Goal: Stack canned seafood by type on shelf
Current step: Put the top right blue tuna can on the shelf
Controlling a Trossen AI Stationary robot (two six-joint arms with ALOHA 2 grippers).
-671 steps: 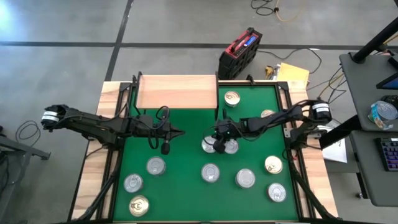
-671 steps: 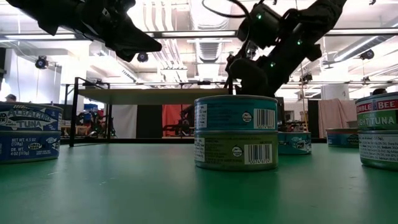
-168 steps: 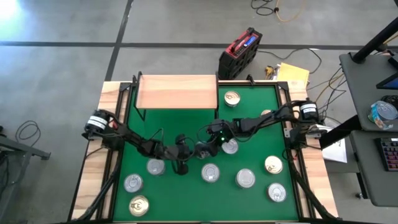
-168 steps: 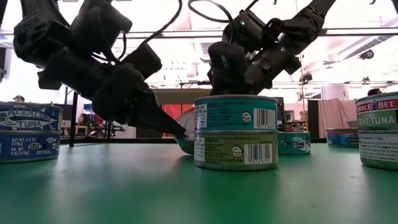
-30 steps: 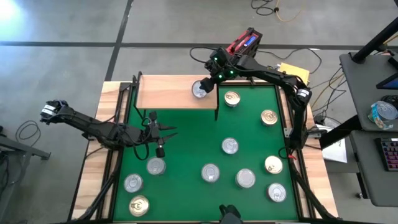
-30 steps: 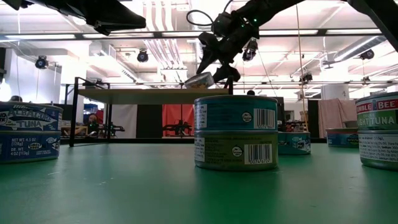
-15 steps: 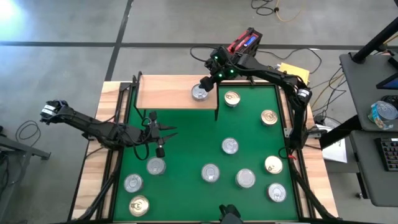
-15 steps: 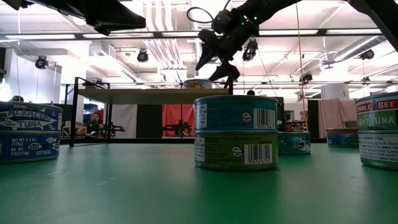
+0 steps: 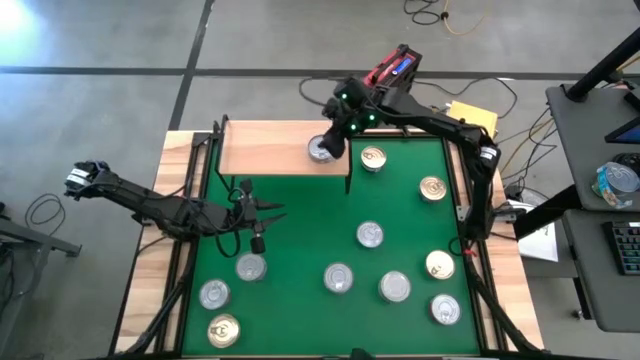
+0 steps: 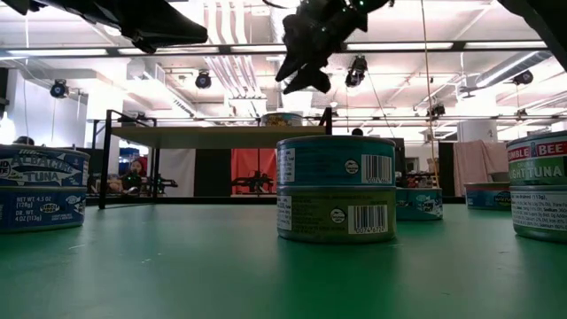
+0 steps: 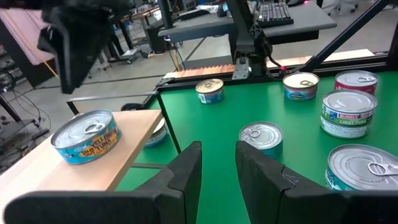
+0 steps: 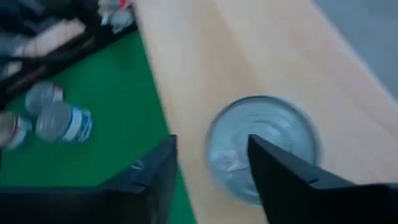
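Low view: "TUNA" tins (image 10: 337,188); right tool (image 10: 301,62) parted, empty, above shelf (image 10: 208,136); left tool (image 11: 217,174) slightly parted, empty.

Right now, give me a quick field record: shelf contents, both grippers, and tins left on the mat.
shelf: one silver-topped tin near its right end
right gripper: above that tin, jaws apart, holding nothing
left gripper: over the mat's left side, empty
green mat: ten tin tops visible from above
stack: two tins closest to the low camera
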